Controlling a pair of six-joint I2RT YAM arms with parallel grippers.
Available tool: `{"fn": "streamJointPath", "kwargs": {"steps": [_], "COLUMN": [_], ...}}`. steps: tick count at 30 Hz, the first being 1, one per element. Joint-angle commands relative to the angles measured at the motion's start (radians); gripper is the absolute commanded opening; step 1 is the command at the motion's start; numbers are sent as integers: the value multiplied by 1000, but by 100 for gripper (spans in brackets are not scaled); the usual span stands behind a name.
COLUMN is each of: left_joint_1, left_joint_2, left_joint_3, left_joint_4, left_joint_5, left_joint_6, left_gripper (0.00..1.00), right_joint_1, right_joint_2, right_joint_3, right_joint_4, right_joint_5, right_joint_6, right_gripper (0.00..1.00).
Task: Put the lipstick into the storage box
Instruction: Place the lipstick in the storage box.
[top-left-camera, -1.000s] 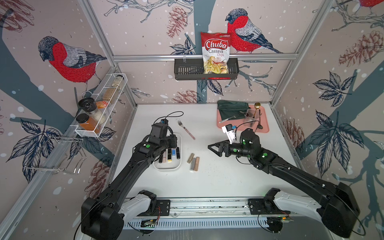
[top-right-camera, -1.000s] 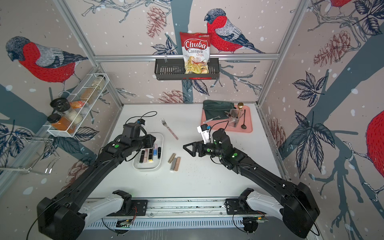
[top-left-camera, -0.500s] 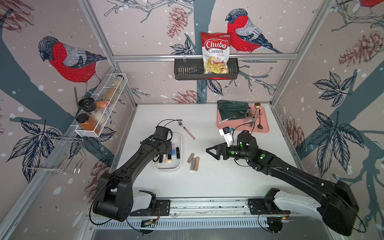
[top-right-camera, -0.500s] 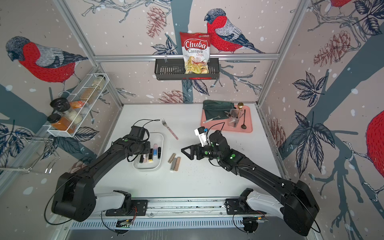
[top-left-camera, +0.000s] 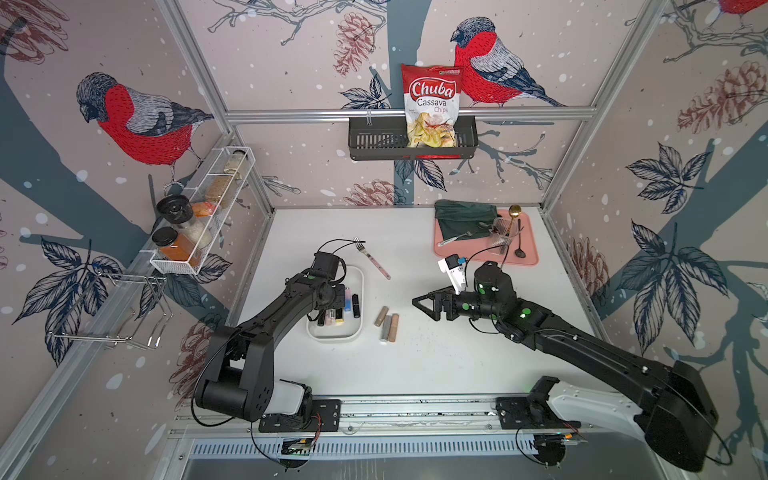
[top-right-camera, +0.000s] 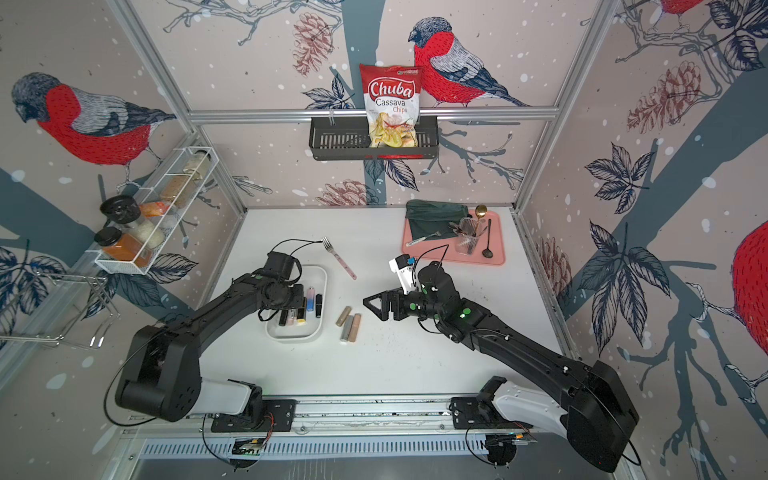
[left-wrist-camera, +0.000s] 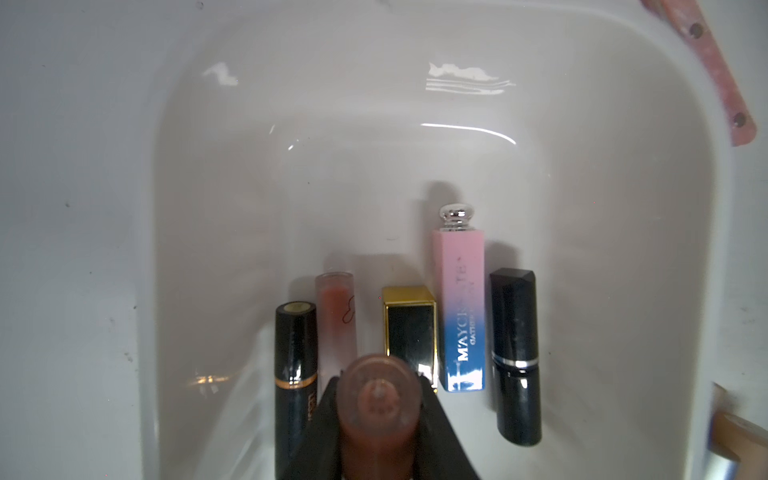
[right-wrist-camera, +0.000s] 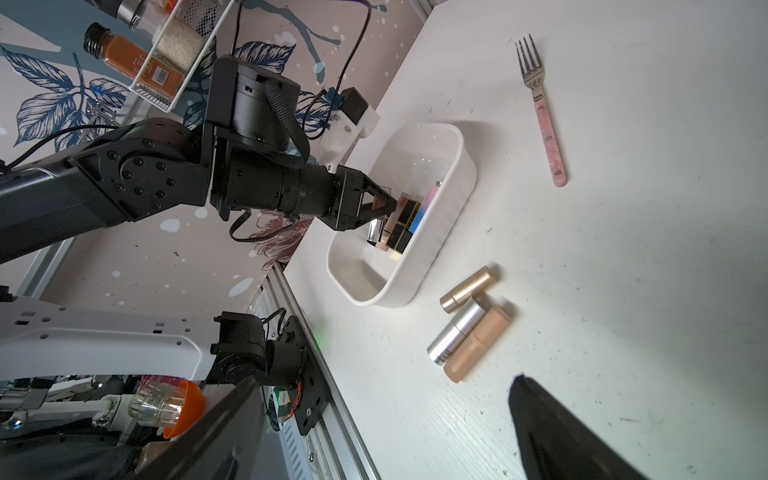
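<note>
White table (top-left-camera: 415, 365) inside a booth papered with red-breasted birds and pinecones. On it sits the box (top-left-camera: 332, 337), a low white tub.

The left gripper (right-wrist-camera: 388, 205) hangs low over the box, clamped on a brownish-pink lipstick (left-wrist-camera: 378, 399) that points out along its fingers. That lipstick is above the box's contents, not yet lying in it. The right gripper (top-left-camera: 424, 305) hovers near the box, jaws wide and empty.

What could go wrong, to my eye: the lipstick is right over a row of tubes, so if let go there it may land across them, roll, or scatter the row. The walls are low, so a drop from any height could bounce it out. A gripper catching the rim could drag the light tub.

Five things lie side by side across the middle of the box: a gold-banded black tube (left-wrist-camera: 295, 365), a clear pink tube (left-wrist-camera: 336, 320), a square black-and-gold case (left-wrist-camera: 409, 328), a pink-and-blue tube (left-wrist-camera: 463, 311) and a plain black tube (left-wrist-camera: 515, 357). The box's two ends are bare.

Just beside the box, on the table, lie a gold tube (top-left-camera: 381, 316), a silver tube (top-left-camera: 387, 328) and a tan tube (top-left-camera: 394, 328), close together between the box and the right gripper. A fork (top-left-camera: 380, 268) lies just beyond the box.

Well beyond the box, a pink tray (top-left-camera: 528, 253) holds a green cloth (top-left-camera: 461, 218) and a clear cup (top-left-camera: 498, 237) of cutlery. High on the wall behind the box, a black basket (top-left-camera: 374, 143) holds a chip bag (top-left-camera: 432, 108). A wire rack (top-left-camera: 174, 266) on the wall nearest the box holds jars (top-left-camera: 178, 249).
</note>
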Motion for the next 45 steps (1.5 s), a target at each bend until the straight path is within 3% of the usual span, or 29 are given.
{"fn": "streamJointPath", "kwargs": {"steps": [1, 14, 27, 34, 38, 45], "left_joint_1": [3, 6, 8, 10, 27, 48], "left_joint_2": [12, 17, -2, -107, -187, -177], "left_joint_3": [-1, -8, -18, -23, -60, -59], "left_joint_4": [20, 30, 48, 70, 122, 146], "left_joint_5": [12, 27, 88, 22, 54, 191], "left_joint_6": [15, 21, 27, 14, 7, 12], "left_gripper": [18, 39, 45, 59, 65, 67], "right_joint_1": [1, 96, 201, 219, 220, 249], "right_joint_2": [-4, 130, 369, 399, 413, 480], "right_joint_3": [2, 76, 219, 231, 232, 285], "right_joint_4": [2, -121, -294, -288, -290, -359], "right_joint_5": [12, 150, 311, 323, 327, 389], "right_joint_6": [-7, -24, -16, -4, -4, 0], "right_gripper": [96, 96, 96, 96, 96, 95]}}
